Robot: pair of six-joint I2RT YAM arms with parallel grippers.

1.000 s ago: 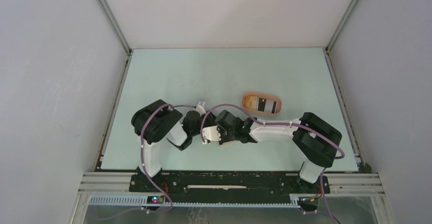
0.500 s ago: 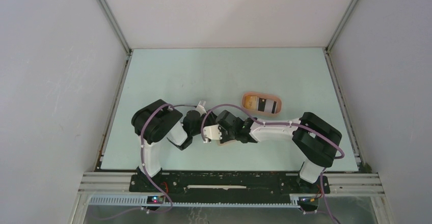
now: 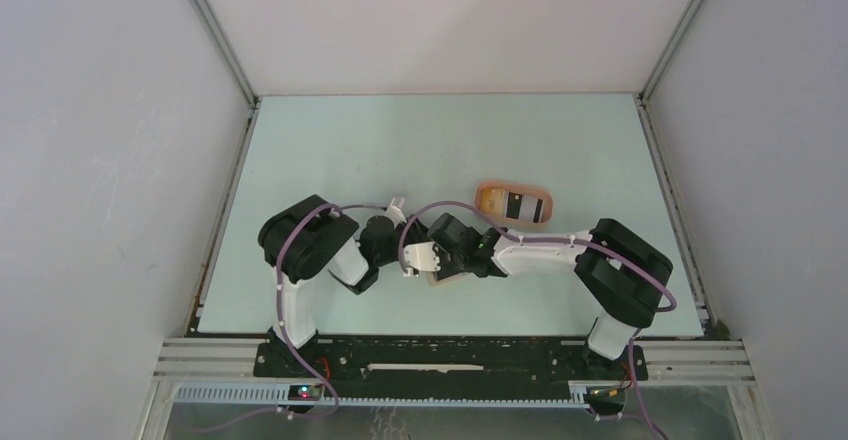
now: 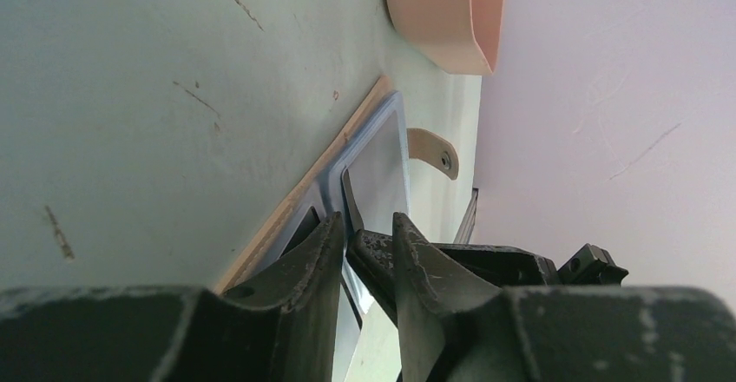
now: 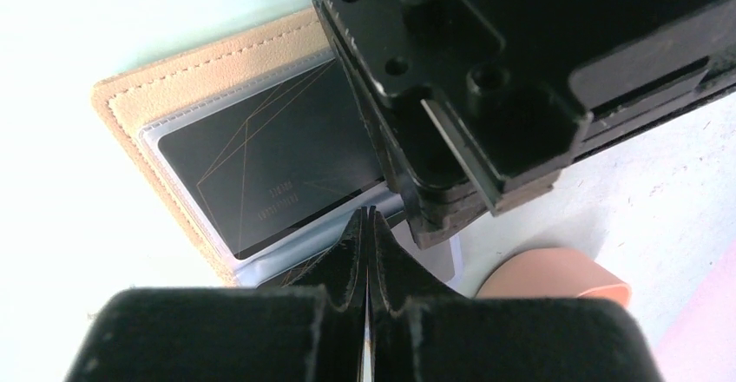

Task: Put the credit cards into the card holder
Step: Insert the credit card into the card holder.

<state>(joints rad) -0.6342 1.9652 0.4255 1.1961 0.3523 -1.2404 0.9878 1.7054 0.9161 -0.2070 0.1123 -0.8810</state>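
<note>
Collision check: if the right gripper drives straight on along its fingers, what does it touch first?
The right gripper, tips closed, would most likely meet the black card tucked in the card holder first. The left gripper sits close beside that line; depth is unclear.

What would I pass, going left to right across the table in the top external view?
left arm's elbow → card holder → peach oval tray → right arm's elbow. The two grippers overlap above the card holder, so they are left out.
</note>
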